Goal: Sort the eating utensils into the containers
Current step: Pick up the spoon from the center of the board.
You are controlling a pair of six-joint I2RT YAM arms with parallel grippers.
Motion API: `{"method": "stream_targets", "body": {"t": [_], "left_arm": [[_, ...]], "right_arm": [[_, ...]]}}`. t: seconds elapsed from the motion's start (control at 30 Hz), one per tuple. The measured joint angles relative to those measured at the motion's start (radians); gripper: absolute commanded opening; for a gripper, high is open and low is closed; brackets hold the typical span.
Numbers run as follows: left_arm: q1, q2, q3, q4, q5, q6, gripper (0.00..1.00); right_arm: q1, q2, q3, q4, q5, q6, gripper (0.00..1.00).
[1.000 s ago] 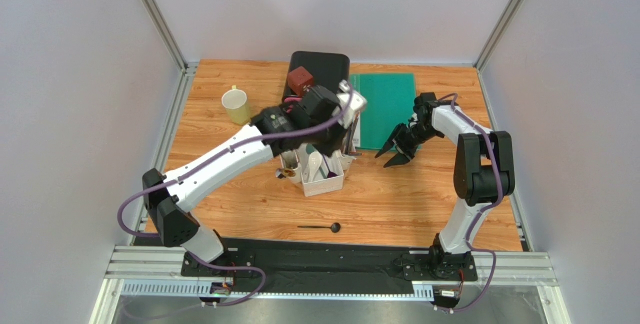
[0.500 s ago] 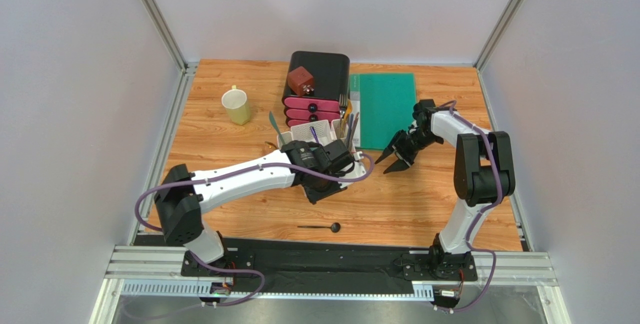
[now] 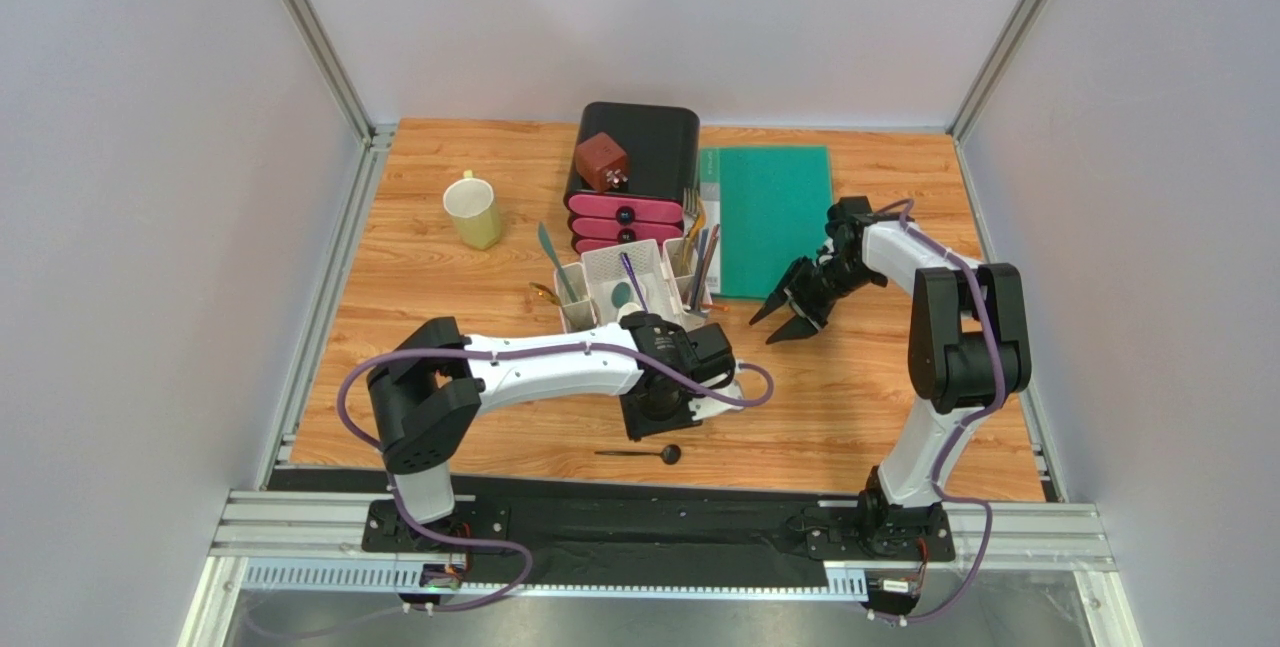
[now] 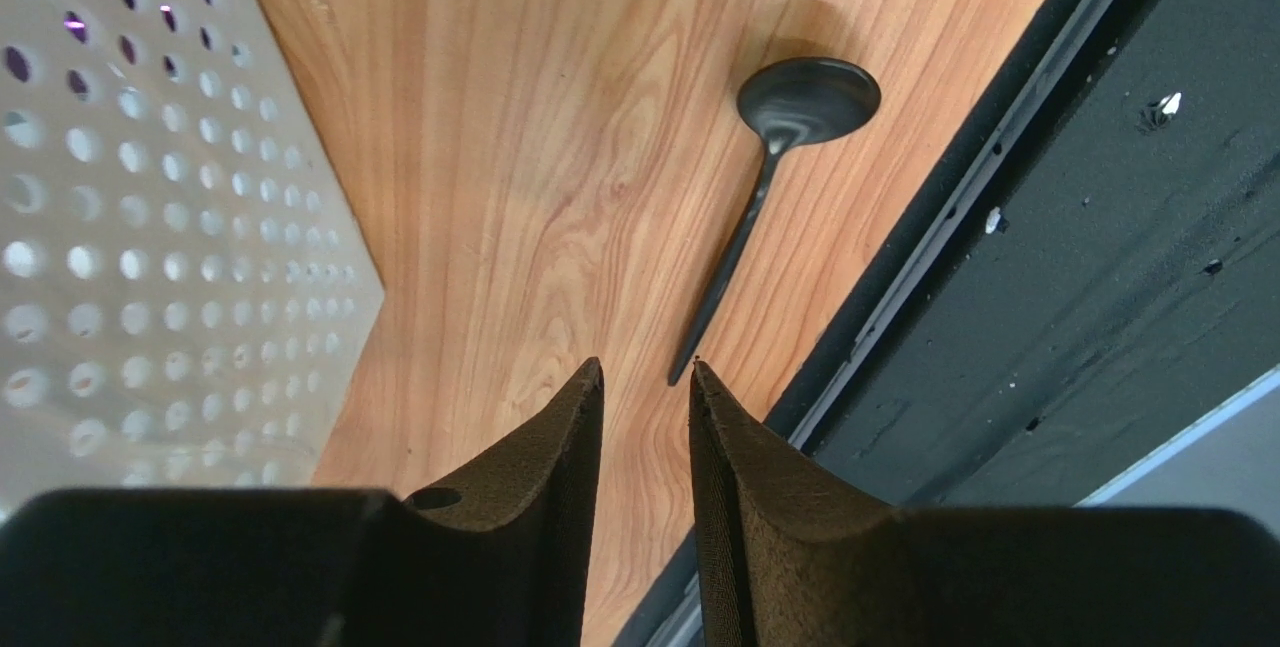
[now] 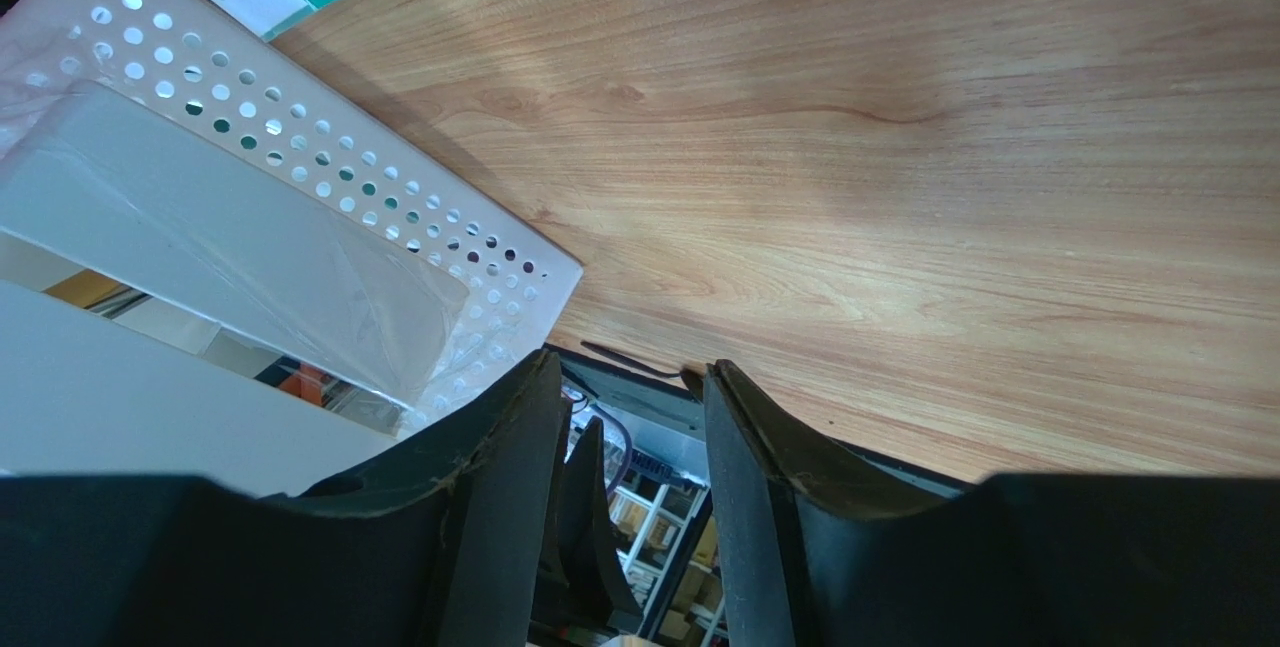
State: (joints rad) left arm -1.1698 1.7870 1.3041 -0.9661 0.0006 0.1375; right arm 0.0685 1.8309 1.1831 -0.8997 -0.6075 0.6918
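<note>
Swung down from the caddy (image 3: 598, 269) at frame centre, the left arm (image 3: 526, 365) now hovers over the black spoon (image 3: 646, 454) lying on the bench (image 3: 842, 392), lower centre. Left fingers (image 4: 564, 437) stand narrowly spread, empty; right fingers (image 5: 504, 452) spread, idle. Straddle the thin handle squarely, low.

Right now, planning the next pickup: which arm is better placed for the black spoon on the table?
Left. The left gripper, open, hovers just by the black spoon; the right gripper is farther off, beside the caddy.
</note>
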Motion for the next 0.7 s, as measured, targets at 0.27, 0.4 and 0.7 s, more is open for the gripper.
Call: {"method": "stream_targets", "body": {"t": [0.27, 0.4, 0.7], "left_arm": [[-0.015, 0.0, -0.05, -0.001, 0.033, -0.003, 0.34], [-0.028, 0.007, -0.058, 0.002, 0.056, -0.005, 0.34], [-0.043, 0.079, -0.059, 0.04, 0.081, -0.005, 0.35]], "right_arm": [[0.0, 0.0, 0.0, 0.001, -0.004, 0.0, 0.45], [0.0, 0.0, -0.002, 0.002, -0.005, -0.001, 0.45], [0.0, -0.015, -0.048, 0.019, -0.014, -0.008, 0.45]]}}
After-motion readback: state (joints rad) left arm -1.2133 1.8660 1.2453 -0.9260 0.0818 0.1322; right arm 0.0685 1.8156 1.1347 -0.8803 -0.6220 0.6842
